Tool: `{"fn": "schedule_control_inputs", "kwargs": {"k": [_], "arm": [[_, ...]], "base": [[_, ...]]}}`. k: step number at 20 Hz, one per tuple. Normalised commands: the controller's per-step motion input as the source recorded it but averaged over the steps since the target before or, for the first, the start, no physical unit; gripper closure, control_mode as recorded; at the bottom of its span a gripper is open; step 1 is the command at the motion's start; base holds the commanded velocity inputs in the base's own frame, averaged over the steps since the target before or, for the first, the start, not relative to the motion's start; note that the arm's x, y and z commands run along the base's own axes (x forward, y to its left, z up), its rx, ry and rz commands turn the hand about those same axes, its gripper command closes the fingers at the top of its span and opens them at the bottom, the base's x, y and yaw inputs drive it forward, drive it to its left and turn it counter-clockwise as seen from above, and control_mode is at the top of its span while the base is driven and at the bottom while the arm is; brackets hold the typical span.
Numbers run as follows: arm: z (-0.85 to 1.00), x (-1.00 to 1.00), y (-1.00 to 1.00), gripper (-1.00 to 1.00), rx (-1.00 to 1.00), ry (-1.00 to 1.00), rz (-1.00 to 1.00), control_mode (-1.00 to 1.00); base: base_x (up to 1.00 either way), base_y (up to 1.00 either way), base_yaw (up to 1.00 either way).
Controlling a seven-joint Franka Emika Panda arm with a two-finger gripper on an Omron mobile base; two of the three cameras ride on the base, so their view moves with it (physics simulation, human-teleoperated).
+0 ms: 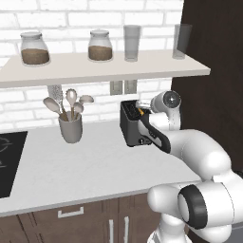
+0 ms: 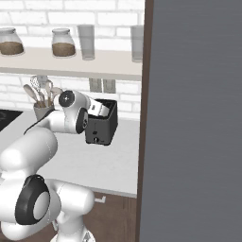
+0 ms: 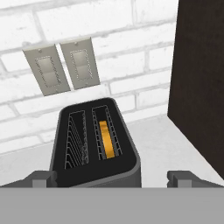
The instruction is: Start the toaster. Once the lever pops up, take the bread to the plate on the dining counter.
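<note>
Golden-yellow bread slice (image 3: 106, 140) sits deep in the right slot of the boxy dark grey toaster (image 3: 94, 144) on the table; likely light, stiff, crumbly. Pinch its top edge at twelve o'clock; fingers (image 3: 41, 178) spread apart.

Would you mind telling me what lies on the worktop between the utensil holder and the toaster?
Nothing: in the left base view, bare grey worktop separates utensil holder and toaster.
</note>
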Motion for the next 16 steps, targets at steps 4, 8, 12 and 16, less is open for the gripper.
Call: {"fn": "schedule_control_inputs", "kwargs": {"k": [4,8,12,16], "arm": [[0.00,0.00,0.00,-1.00,0.00,0.00,0.00,-1.00],[0.00,0.00,0.00,-1.00,0.00,0.00,0.00,-1.00],[0.00,0.00,0.00,-1.00,0.00,0.00,0.00,-1.00],[0.00,0.00,0.00,-1.00,0.00,0.00,0.00,-1.00]], "base": [[0.00,0.00,0.00],[0.00,0.00,0.00],[0.00,0.00,0.00],[0.00,0.00,0.00]]}}
